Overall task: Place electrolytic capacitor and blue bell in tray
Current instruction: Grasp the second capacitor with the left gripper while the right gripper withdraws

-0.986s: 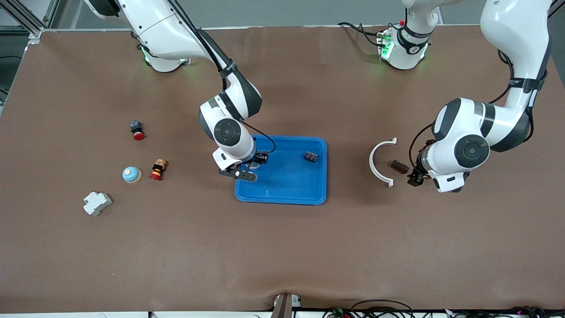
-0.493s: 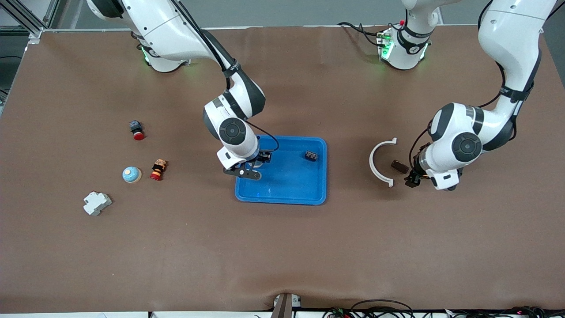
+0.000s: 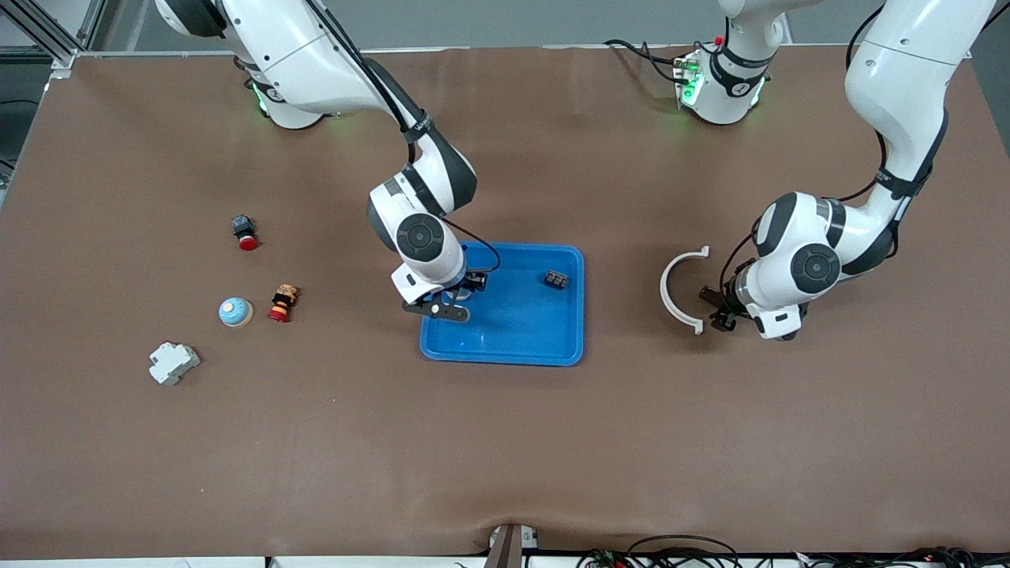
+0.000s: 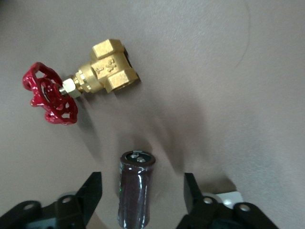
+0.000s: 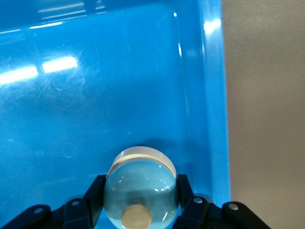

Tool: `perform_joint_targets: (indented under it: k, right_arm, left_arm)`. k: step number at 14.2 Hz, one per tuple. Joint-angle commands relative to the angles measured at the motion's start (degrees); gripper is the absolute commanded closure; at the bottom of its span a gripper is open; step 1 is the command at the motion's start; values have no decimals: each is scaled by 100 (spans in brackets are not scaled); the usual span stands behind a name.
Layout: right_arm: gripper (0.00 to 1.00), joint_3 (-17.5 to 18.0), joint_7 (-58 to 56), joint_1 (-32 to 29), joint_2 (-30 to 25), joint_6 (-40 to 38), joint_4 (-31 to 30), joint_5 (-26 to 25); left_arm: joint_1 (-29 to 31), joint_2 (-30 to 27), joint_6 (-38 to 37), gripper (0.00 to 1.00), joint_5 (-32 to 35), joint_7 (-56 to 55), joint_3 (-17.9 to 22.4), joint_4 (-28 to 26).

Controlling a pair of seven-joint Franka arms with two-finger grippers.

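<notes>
The electrolytic capacitor [image 4: 136,188], a dark brown cylinder, lies on the brown table [image 3: 505,442] toward the left arm's end. My left gripper [image 4: 141,191] straddles it, open, with a gap between each finger and the can. In the front view the capacitor [image 3: 708,295] pokes out beside the left gripper [image 3: 720,317]. The blue bell [image 5: 140,191], a light-blue dome on a cream base, is clamped in my right gripper [image 5: 139,193], which is shut on it. It hangs low over a corner of the bright-blue tray [image 5: 119,95]. The front view shows the right gripper [image 3: 450,304] over the tray [image 3: 544,347].
A small black part [image 3: 556,278] lies in the tray. A white curved piece [image 3: 671,288] sits beside the capacitor, and a brass valve with a red handwheel [image 4: 95,76] is close by. At the right arm's end are another light-blue bell [image 3: 235,312], two red-capped buttons [image 3: 282,304] and a white breaker [image 3: 173,363].
The left arm has moved in over the capacitor and its fingers have narrowed around it. The right gripper has shifted slightly over the tray with the bell.
</notes>
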Motion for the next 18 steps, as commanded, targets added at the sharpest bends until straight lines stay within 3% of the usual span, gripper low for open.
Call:
perform_joint_targets:
  k: [1, 2, 3, 5, 9, 12, 15, 18]
  right_arm:
    - [86, -55, -40, 102, 98, 16, 141, 92]
    - [82, -55, -40, 102, 98, 16, 141, 92]
    - [68, -55, -40, 93, 98, 16, 141, 92]
    - [0, -55, -40, 102, 98, 16, 141, 83]
    - [0, -55, -84, 67, 20, -80, 141, 66]
    - [0, -98, -556, -82, -445, -868, 168, 66]
    - [0, -99, -1732, -739, -1095, -2080, 150, 74]
    - [0, -107, -3060, -1487, -1570, -2786, 150, 22]
  left_arm:
    - [48, -37, 113, 56, 204, -42, -34, -123]
    - [48, -28, 113, 60, 204, -51, -34, -132]
    - [48, -28, 113, 71, 204, -77, -34, -132]
    - [48, -28, 113, 94, 204, -86, -34, -132]
    - [57, -142, 34, 100, 204, -33, -34, -123]
    - [48, -326, -212, 100, 283, -7, -43, -70]
    - [39, -450, -502, 100, 283, -85, -96, 26]
    - [-5, -485, -904, 100, 283, -138, -262, 289]
